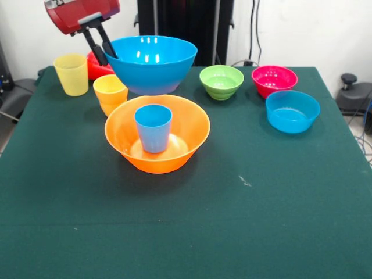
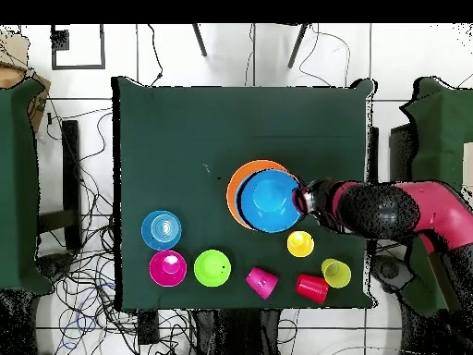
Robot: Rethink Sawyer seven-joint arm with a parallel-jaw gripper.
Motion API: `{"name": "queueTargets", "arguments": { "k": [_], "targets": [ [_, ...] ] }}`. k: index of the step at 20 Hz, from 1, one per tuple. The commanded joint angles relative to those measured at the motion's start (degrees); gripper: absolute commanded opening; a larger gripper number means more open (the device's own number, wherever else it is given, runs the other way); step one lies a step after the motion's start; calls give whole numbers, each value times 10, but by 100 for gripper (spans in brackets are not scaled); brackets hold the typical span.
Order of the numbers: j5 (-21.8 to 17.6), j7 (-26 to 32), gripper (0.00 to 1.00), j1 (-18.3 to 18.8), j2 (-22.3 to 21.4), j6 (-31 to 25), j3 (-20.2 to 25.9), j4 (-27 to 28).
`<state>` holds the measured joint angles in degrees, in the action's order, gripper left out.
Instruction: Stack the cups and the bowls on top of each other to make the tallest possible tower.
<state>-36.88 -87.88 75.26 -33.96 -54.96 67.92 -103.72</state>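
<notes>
Arm's the usual glossy red shell with a rounded, chunky end block, and there's a grey plate on its underside where the gripper bolts on. The fingers are two thin black bars, plain and straight. From overhead the arm reads as a fat magenta-red tube with a black speckled section near the wrist.

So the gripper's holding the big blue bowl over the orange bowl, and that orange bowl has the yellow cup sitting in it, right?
Not quite. The cup standing in the large glossy orange plastic bowl is the light blue plastic tumbler, as the front view shows. The yellow plastic tumbler stands apart on the table. The rest holds: the gripper grips the rim of the large blue plastic bowl, raised above the orange bowl.
</notes>
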Motion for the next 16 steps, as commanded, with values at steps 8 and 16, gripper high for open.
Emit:
{"name": "queueTargets", "arguments": {
  "k": [8,16],
  "targets": [
    [-58,139,0,-53,50,10,-49,47],
    [-56,139,0,-62,50,2,-47,60]
  ]
}}
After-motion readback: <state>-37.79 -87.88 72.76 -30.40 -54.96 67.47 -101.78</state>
